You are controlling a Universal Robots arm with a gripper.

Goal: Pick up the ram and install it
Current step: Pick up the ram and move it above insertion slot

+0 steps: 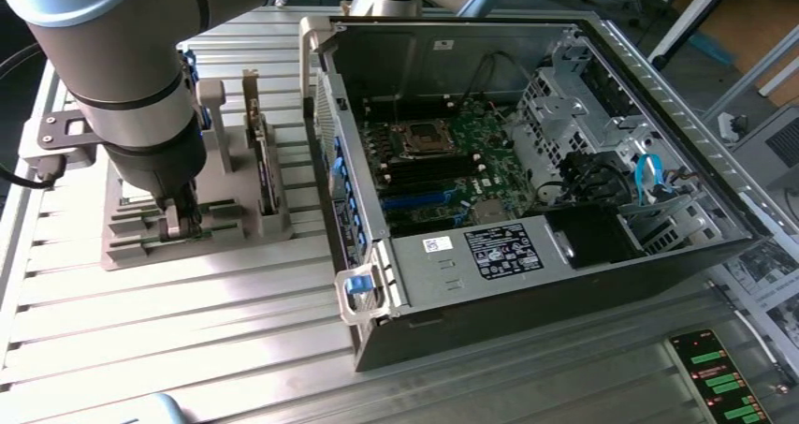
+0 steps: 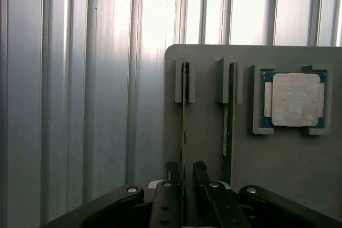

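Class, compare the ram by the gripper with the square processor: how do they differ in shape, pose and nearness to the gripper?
Shape: the ram is a long thin strip; the processor is square, silver-topped.
Pose: the ram stands on edge in a slot; the processor lies flat.
Nearness: the open gripper straddles the ram; the processor sits apart.
Both rest in the grey holder.

We see ram [image 2: 184,110] edge-on only; chips not visible, near end hidden between fingers [image 2: 171,172]. Gripper [image 2: 186,170] body cut off by picture edge. We cannot read processor [image 2: 295,100] markings. Exterior view: arm [image 1: 125,78] hides part of holder [image 1: 238,229]; case label [image 1: 503,252] print too small for us.
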